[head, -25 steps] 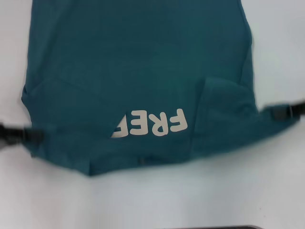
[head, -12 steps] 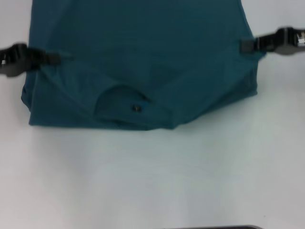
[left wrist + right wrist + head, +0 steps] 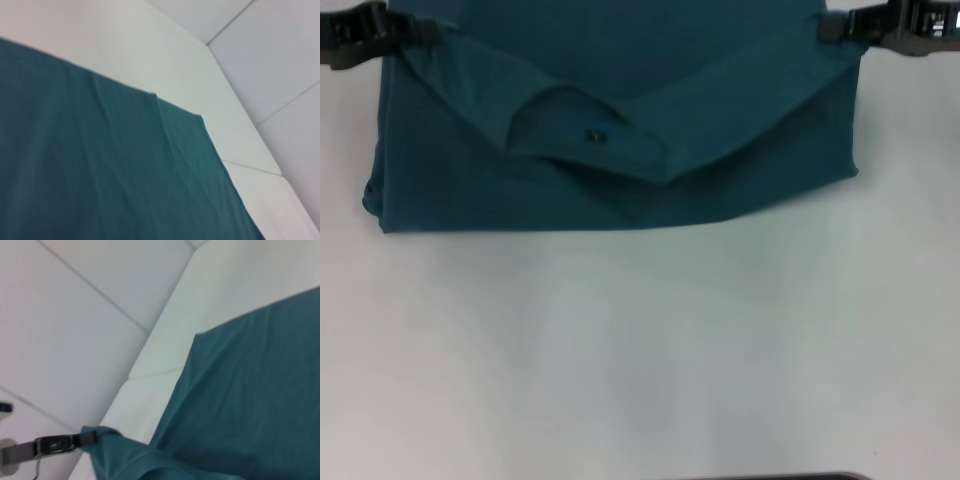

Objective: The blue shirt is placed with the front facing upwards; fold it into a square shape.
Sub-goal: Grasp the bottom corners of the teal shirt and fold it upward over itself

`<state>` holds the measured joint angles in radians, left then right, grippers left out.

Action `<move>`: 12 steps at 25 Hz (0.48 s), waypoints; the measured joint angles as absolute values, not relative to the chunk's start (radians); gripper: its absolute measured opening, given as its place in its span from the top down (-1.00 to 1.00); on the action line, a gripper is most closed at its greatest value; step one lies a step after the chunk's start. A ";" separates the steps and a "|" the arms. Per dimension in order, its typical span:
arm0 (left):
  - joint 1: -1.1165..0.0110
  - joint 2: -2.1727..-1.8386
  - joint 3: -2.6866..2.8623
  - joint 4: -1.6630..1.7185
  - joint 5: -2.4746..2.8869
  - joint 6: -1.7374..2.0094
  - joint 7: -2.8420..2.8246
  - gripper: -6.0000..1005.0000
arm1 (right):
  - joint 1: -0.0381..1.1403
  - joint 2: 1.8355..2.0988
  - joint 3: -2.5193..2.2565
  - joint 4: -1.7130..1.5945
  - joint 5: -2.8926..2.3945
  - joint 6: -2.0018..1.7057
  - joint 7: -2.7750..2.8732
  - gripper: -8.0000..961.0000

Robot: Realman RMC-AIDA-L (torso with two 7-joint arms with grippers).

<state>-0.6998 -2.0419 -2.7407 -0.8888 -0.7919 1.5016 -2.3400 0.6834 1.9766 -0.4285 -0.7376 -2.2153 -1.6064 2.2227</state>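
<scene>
The blue shirt (image 3: pixel 620 195) lies folded on the white table (image 3: pixel 640 350), filling the far half of the head view. Its upper layer is lifted by two corners and sags in the middle, showing the round collar (image 3: pixel 575 125) and a small dark label (image 3: pixel 595 135). The chest letters are hidden. My left gripper (image 3: pixel 420 30) is shut on the far left corner. On the far right corner my right gripper (image 3: pixel 835 27) is shut too. The right wrist view shows the left gripper (image 3: pixel 82 439) pinching that corner of the shirt (image 3: pixel 240 405). The shirt (image 3: pixel 100 175) fills the lower left of the left wrist view.
A broad stretch of bare white table lies between the shirt's near fold and me. A dark edge (image 3: pixel 770 477) shows at the bottom of the head view. Pale floor tiles (image 3: pixel 60 330) lie beyond the table's far edge.
Both grippers have moved away from me with the shirt's shoulder corners, carrying the collar end over the body. The letters, visible a second ago, are now covered.
</scene>
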 joint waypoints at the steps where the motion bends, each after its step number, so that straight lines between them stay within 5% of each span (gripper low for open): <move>1: -0.702 -2.043 -2.724 -0.889 -0.797 1.475 -2.335 0.92 | 0.683 1.978 -0.429 -0.738 -2.209 -1.588 2.214 0.90; 12: -0.683 -2.089 -2.574 -0.963 -0.800 1.247 -2.345 0.92 | 0.713 2.004 -0.521 -0.739 -2.174 -1.413 2.164 0.90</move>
<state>-0.6831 -2.0885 -2.5738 -0.9634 -0.8001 1.2466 -2.3454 0.7133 2.0040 -0.5207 -0.7388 -2.1741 -1.4127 2.1644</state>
